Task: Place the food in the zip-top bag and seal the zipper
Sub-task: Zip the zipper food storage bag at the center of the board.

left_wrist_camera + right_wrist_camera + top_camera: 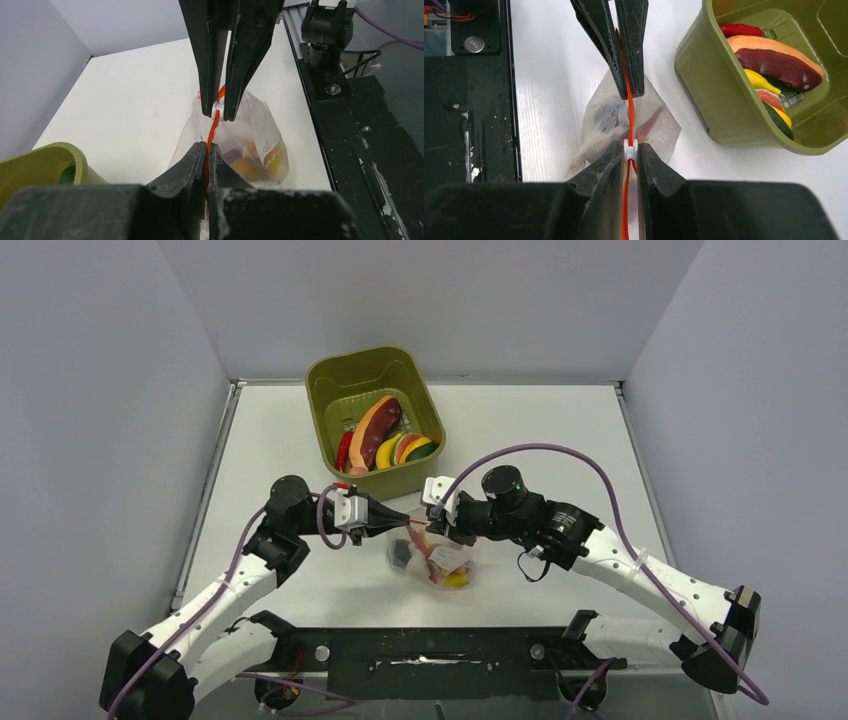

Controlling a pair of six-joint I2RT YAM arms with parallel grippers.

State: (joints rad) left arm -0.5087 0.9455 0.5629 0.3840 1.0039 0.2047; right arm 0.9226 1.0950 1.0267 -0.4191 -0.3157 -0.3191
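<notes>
The clear zip-top bag hangs between my two grippers just above the table. It holds food: yellow and purple pieces, a dark piece and a red one. My left gripper is shut on the red-orange zipper at one end of the bag's mouth. My right gripper is shut on the zipper's white slider, close to the left gripper's fingers. More food lies in the bin.
The olive-green bin stands just behind the grippers, and shows at the right of the right wrist view. The black base rail runs along the near edge. Grey walls close in the table on three sides.
</notes>
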